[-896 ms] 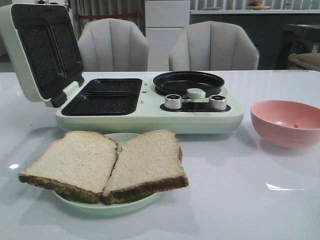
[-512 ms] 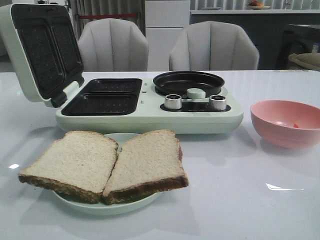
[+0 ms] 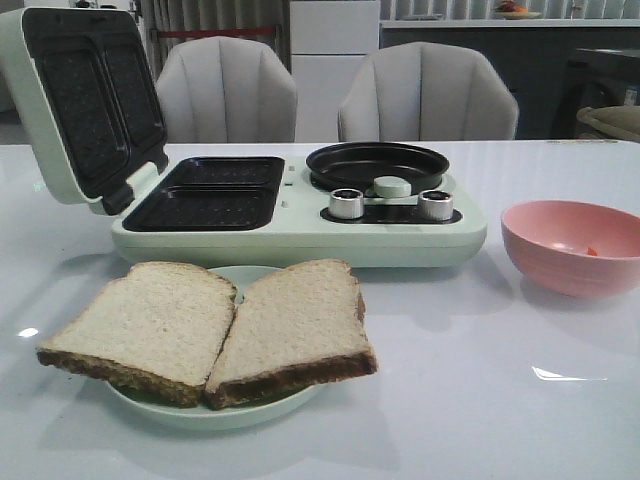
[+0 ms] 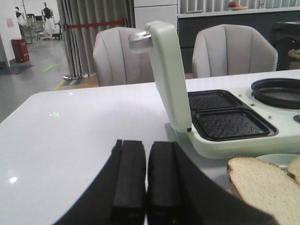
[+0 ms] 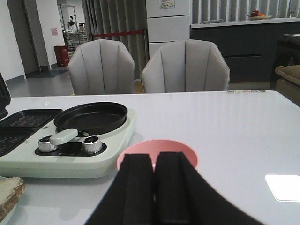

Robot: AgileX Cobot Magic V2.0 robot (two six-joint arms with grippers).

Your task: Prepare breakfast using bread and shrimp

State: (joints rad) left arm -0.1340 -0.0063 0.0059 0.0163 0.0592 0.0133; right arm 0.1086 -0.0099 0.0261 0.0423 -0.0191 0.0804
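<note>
Two grey chairs (image 3: 335, 95) stood behind the white table (image 3: 480, 400). I saw the bread (image 3: 215, 325) laid on a pale plate (image 3: 215, 415) before the open sandwich maker (image 3: 280, 205), ready for loading. The shrimp (image 3: 592, 250) showed only as an orange speck in the pink bowl (image 3: 570, 245). Only the wrist views showed my left gripper (image 4: 146, 176) and right gripper (image 5: 154, 187), jaws slightly open, empty.

white table (image 3: 520, 420) | two grey chairs (image 3: 228, 92) | curtains (image 5: 112, 21)
</note>
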